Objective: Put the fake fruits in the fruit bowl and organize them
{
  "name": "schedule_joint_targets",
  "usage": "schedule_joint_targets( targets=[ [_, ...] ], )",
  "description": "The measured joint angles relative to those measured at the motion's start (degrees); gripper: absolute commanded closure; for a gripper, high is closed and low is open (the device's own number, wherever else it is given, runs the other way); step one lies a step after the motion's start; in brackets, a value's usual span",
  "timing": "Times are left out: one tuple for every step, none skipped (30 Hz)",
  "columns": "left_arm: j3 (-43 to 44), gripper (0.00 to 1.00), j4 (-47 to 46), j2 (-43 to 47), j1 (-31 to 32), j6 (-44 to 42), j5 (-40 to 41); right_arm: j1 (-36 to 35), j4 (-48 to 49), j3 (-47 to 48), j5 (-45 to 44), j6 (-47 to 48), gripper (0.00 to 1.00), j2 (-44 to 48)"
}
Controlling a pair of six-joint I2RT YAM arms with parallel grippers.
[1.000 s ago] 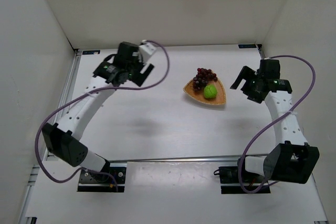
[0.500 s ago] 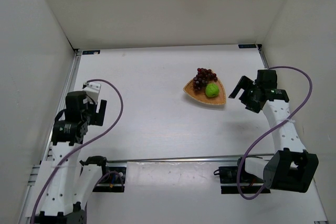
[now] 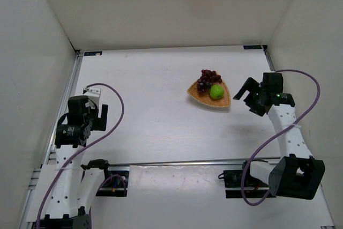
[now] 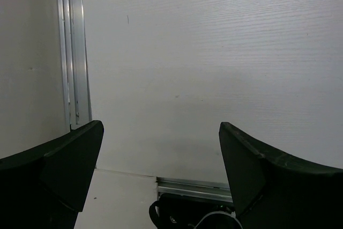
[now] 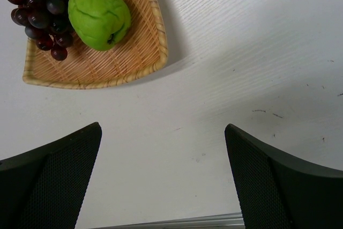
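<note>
The woven tan fruit bowl [image 3: 222, 102] sits right of the table's middle. The green lime-like fruit [image 3: 216, 91] lies in it, and the dark purple grapes [image 3: 207, 80] hang over its far rim. The right wrist view shows the bowl [image 5: 126, 57] at the top left, holding the lime [image 5: 99, 16] and the grapes [image 5: 37, 9]. My right gripper [image 3: 244, 99] hovers just right of the bowl, open and empty [image 5: 162, 130]. My left gripper [image 3: 84, 120] is far off at the table's left side, open and empty [image 4: 161, 126], over bare table.
An aluminium rail [image 4: 75, 52] runs along the table's left edge beside the left gripper. The left arm's base [image 4: 187, 213] lies just below it in the left wrist view. White walls enclose the table on the left, back and right.
The left arm has swung from the far middle of the table back to the near left side and settled there. The right gripper has moved slightly toward the near side and down.
</note>
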State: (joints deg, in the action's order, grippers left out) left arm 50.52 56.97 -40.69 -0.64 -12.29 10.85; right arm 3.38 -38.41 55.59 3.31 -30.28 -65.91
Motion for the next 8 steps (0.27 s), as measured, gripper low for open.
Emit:
schedule_joint_targets(
  targets=[
    [-0.1, 0.00, 0.0, 0.0, -0.1, 0.1, -0.3, 0.0, 0.0, 0.0, 0.1, 0.0, 0.00, 0.0],
    [-0.2, 0.00, 0.0, 0.0, -0.2, 0.2, -0.6, 0.0, 0.0, 0.0, 0.2, 0.0, 0.00, 0.0],
    [-0.2, 0.00, 0.0, 0.0, -0.4, 0.2, -1.1, 0.0, 0.0, 0.0, 0.5, 0.0, 0.00, 0.0],
    [-0.3, 0.00, 0.0, 0.0, -0.6, 0.3, -1.4, 0.0, 0.0, 0.0, 1.0, 0.0, 0.00, 0.0],
    [-0.3, 0.00, 0.0, 0.0, -0.8, 0.3, -1.8, 0.0, 0.0, 0.0, 1.4, 0.0, 0.00, 0.0],
    [-0.4, 0.00, 0.0, 0.1, -1.0, 0.3, -2.4, 0.0, 0.1, 0.0, 2.0, 0.0, 0.00, 0.0],
    [-0.4, 0.00, 0.0, 0.2, -1.3, 0.2, -2.9, 0.0, 0.1, 0.0, 2.6, 0.0, 0.00, 0.0],
    [-0.4, 0.00, 0.0, 0.3, -1.6, 0.0, -3.6, 0.0, 0.2, 0.0, 3.3, 0.0, 0.00, 0.0]
  ],
)
